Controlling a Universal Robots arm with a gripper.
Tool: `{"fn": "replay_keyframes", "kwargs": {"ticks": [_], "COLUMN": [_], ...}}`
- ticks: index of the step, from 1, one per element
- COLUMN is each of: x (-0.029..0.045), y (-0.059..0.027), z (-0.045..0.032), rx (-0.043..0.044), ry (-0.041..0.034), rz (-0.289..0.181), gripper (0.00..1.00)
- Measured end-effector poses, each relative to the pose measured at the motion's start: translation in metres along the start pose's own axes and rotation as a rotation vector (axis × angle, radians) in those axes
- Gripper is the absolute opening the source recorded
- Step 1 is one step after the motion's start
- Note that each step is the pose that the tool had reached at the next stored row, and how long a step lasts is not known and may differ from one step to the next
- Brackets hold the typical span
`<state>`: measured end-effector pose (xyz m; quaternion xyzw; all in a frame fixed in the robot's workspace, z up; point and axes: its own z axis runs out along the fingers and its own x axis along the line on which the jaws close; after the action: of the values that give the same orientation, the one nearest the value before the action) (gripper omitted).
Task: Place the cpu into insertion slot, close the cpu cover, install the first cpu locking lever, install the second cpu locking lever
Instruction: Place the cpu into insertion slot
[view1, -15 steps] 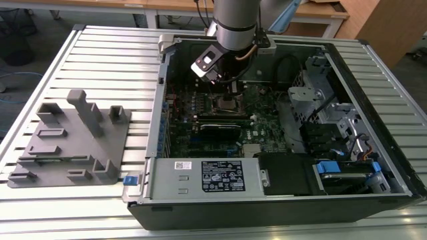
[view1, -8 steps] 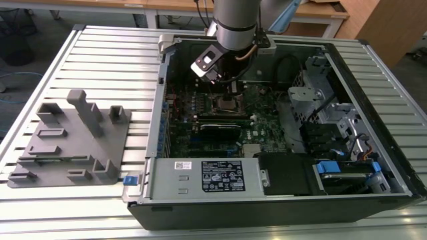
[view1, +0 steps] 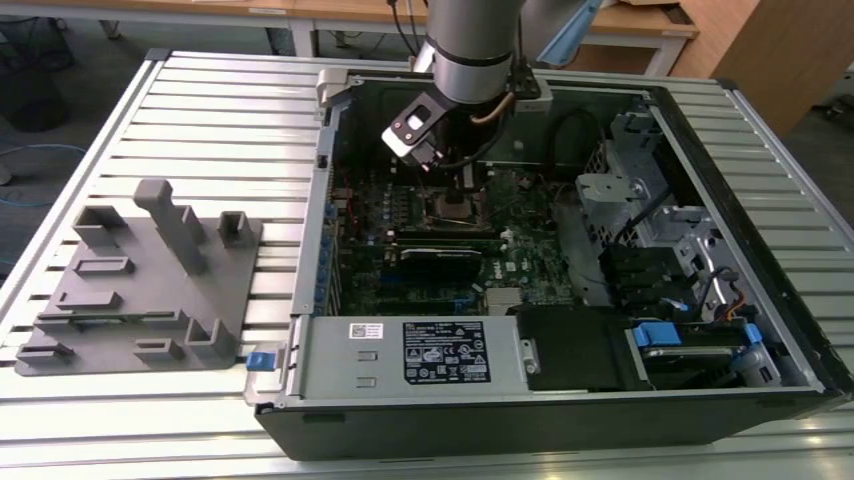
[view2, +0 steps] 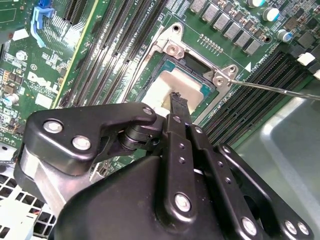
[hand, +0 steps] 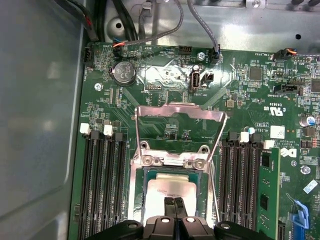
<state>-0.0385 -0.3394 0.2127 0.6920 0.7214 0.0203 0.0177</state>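
The cpu lies flat in the insertion slot, its dull silver top facing up; in the second wrist view the cpu sits inside the slot's metal rim. My gripper hangs right over the chip's near edge with its fingers shut together and nothing between them. The cpu cover stands tilted up and open behind the slot. A thin locking lever sticks out free beside the socket. In the exterior view my gripper reaches into the open computer case.
Long black memory slots flank the socket on both sides. A black card lies across the board. A drive cage and cables fill the case at the exterior view's right. A grey fixture sits on the slatted table.
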Motion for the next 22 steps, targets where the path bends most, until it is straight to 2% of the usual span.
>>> {"fn": "replay_keyframes", "kwargs": {"ticks": [5,11,15,22], "x": [0.0001,0.0060,0.0074,0.0076], "y": [-0.0002,-0.0002,-0.0003,-0.0004], "z": [0.0052,0.0085,0.0124,0.0138], "rx": [-0.0001,-0.0001,0.0000,0.0000], "ry": [-0.0001,-0.0002,-0.0008,-0.0012], "rz": [0.003,0.004,0.006,0.007], "gripper": [0.11,0.11,0.11,0.11]}}
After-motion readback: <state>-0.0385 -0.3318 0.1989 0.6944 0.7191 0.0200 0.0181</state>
